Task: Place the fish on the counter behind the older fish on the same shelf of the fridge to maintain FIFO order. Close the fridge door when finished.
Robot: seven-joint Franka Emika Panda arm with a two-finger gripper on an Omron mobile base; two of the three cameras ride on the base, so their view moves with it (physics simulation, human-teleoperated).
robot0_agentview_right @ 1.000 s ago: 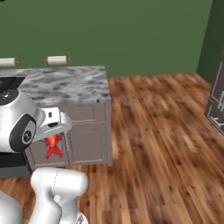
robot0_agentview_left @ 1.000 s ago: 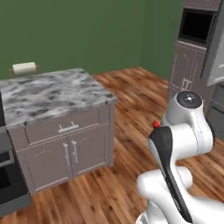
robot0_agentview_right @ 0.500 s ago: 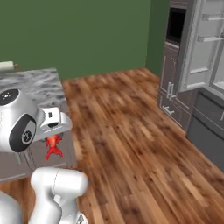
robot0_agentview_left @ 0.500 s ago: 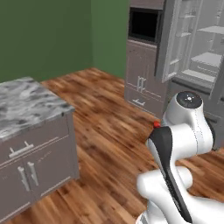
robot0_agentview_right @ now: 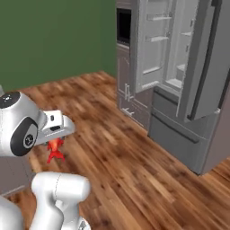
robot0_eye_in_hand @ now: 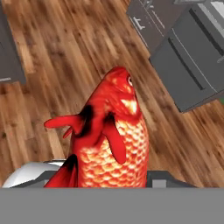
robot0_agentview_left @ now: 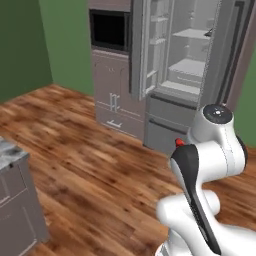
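I have fish (robot0_eye_in_hand: 109,140) clamped in fingers, centre frame. Fridge (robot0_agentview_left: 200,70) open, upper right. I'd drive closer, square up, lift to older fish's shelf.

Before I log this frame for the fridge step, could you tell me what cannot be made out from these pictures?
- End effector fingertips: hand view, covered by the fish; open or shut unclear.
- Older fish: left base view, only a tiny dark speck on a fridge shelf.
- Counter: left base view, cut off by the left edge.
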